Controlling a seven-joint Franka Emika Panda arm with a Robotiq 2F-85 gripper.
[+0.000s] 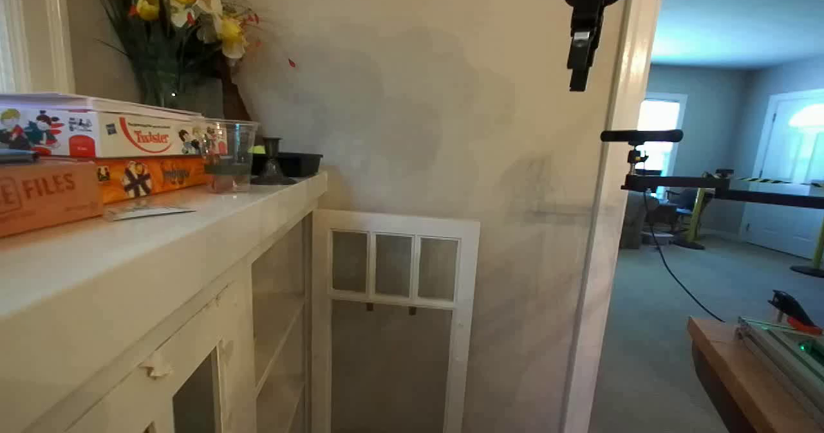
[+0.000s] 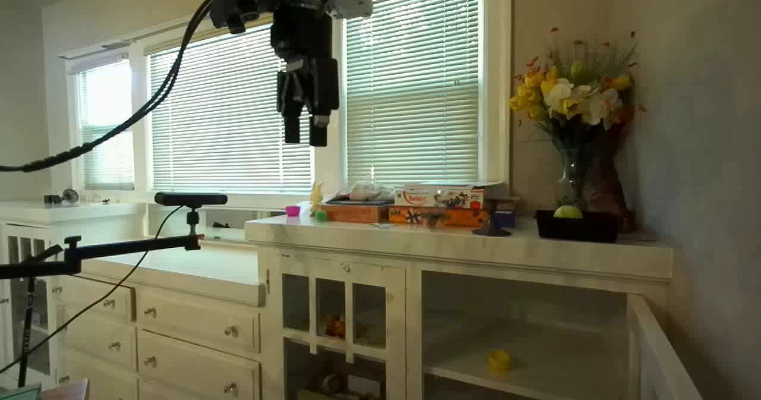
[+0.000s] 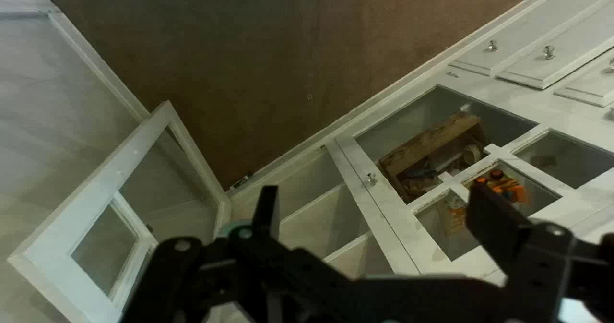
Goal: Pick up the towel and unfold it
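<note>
The towel does not show for certain in any view; it is hidden or out of view. A small pale crumpled thing (image 2: 361, 192) lies on top of an orange box in an exterior view, and I cannot tell what it is. My gripper (image 2: 305, 135) hangs pointing down in the air, well above the white counter. It also shows side-on in an exterior view (image 1: 579, 79). In the wrist view its black fingers (image 3: 374, 205) stand wide apart with nothing between them.
The white counter (image 2: 333, 233) carries orange boxes (image 2: 357, 213), a Twister box (image 1: 148, 134), a clear cup (image 1: 228, 156), a black tray (image 2: 576, 226) and a flower vase (image 2: 572, 174). A cabinet door (image 1: 396, 259) stands open below. A camera on a boom (image 2: 190, 200) stands nearby.
</note>
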